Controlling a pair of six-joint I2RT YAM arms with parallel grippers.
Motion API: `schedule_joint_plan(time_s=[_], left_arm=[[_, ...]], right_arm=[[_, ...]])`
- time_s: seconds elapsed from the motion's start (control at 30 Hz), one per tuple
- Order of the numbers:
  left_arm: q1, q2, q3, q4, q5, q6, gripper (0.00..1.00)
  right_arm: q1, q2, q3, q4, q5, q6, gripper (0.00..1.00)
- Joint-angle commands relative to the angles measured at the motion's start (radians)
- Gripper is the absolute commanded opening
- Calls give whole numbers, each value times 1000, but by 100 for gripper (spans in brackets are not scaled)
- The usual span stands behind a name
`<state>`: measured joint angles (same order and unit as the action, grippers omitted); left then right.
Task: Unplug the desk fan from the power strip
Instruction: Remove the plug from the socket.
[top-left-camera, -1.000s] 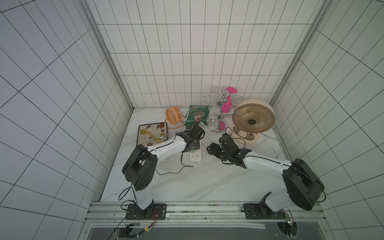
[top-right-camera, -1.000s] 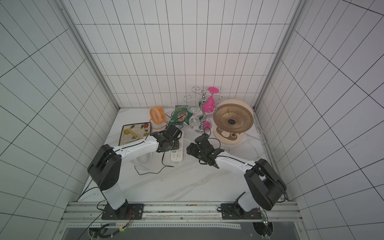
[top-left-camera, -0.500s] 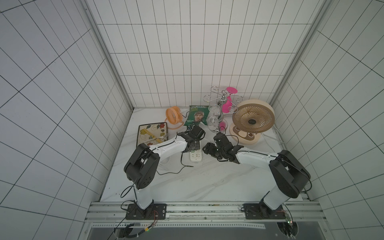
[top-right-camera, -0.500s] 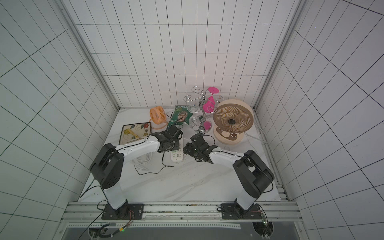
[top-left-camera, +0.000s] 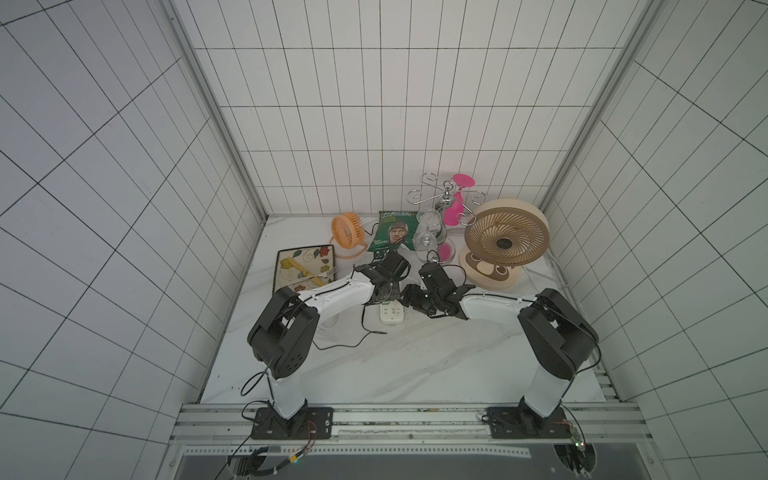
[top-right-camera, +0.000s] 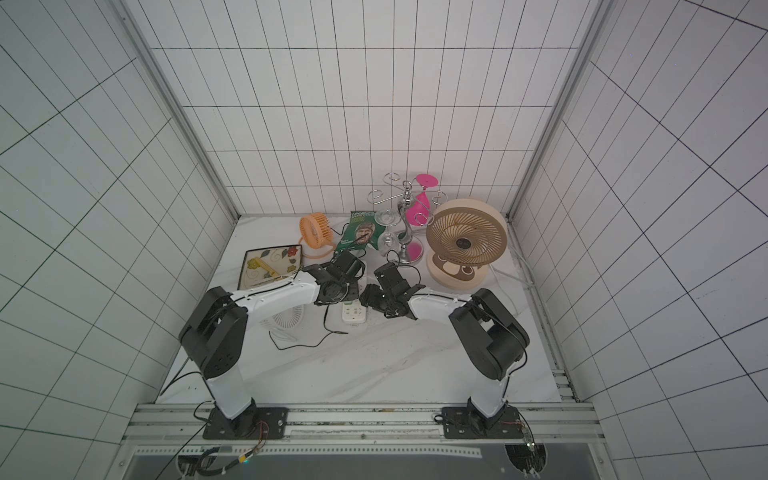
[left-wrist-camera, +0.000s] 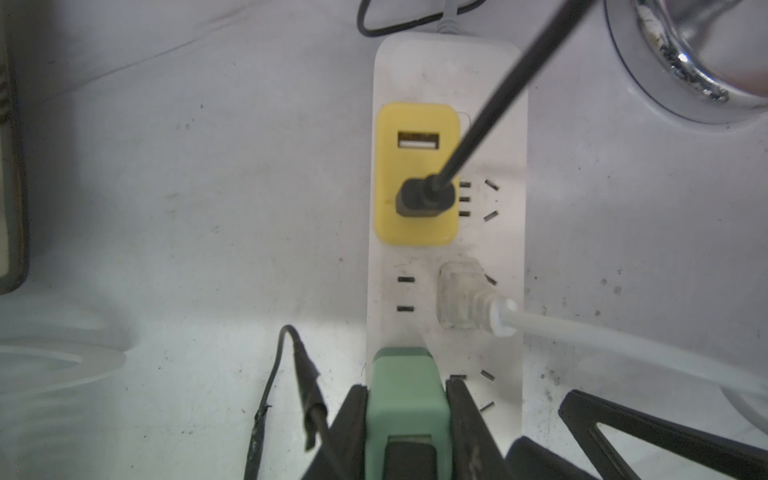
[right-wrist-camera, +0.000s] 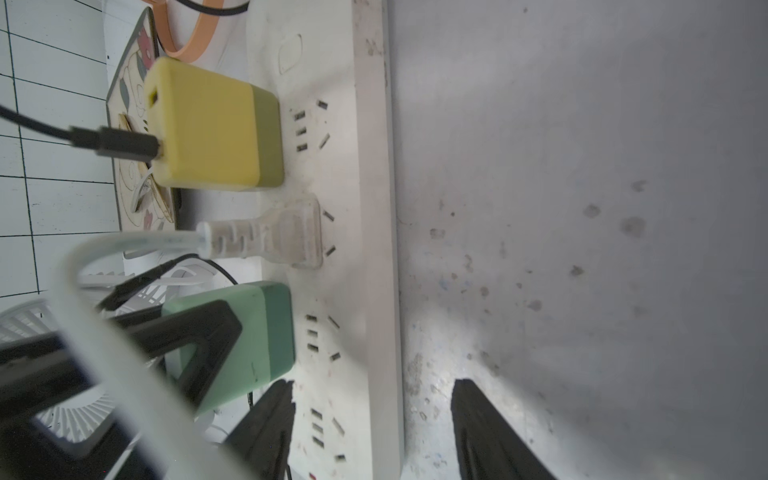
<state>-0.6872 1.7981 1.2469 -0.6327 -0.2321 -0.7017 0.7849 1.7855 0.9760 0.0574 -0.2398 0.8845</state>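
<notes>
The white power strip (top-left-camera: 392, 316) (left-wrist-camera: 511, 145) lies mid-table, its end showing between my wrists in both top views. A green adapter (left-wrist-camera: 405, 390) (right-wrist-camera: 266, 332) is plugged into it, and my left gripper (left-wrist-camera: 406, 386) is shut on its sides. My right gripper (right-wrist-camera: 374, 384) is open across the strip's long edge: one finger over the socket face beside the green adapter, the other over the table. A yellow adapter (left-wrist-camera: 415, 174) with a black cable and a translucent plug (left-wrist-camera: 461, 297) with a white cord also sit in the strip. I cannot tell which plug is the desk fan's.
A beige fan (top-left-camera: 506, 237) stands back right and an orange fan (top-left-camera: 348, 230) at the back. A white fan (top-left-camera: 326, 330) lies under my left forearm. A glass rack (top-left-camera: 440, 208), snack bag (top-left-camera: 394, 235) and patterned tray (top-left-camera: 305, 270) crowd the back. A loose black cable (top-left-camera: 361, 336) lies beside the strip.
My left gripper has closed on the green adapter. My right arm has reached left to the strip, and its jaws have narrowed.
</notes>
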Motion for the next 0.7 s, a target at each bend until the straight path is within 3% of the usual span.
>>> schedule_joint_plan(time_s=[0.0,0.07,0.67], left_arm=[[-1,-13,-24,22,-4,2,5],[-1,-19,-28,25,2,9,0],[-3,-65,-37,39,61,31,0]], right_arm=[[-7,26,23,15,-40,-19,62],[-7,34,21,16,-47,-21,62],[-7,104,51,16,-72,-71,56]])
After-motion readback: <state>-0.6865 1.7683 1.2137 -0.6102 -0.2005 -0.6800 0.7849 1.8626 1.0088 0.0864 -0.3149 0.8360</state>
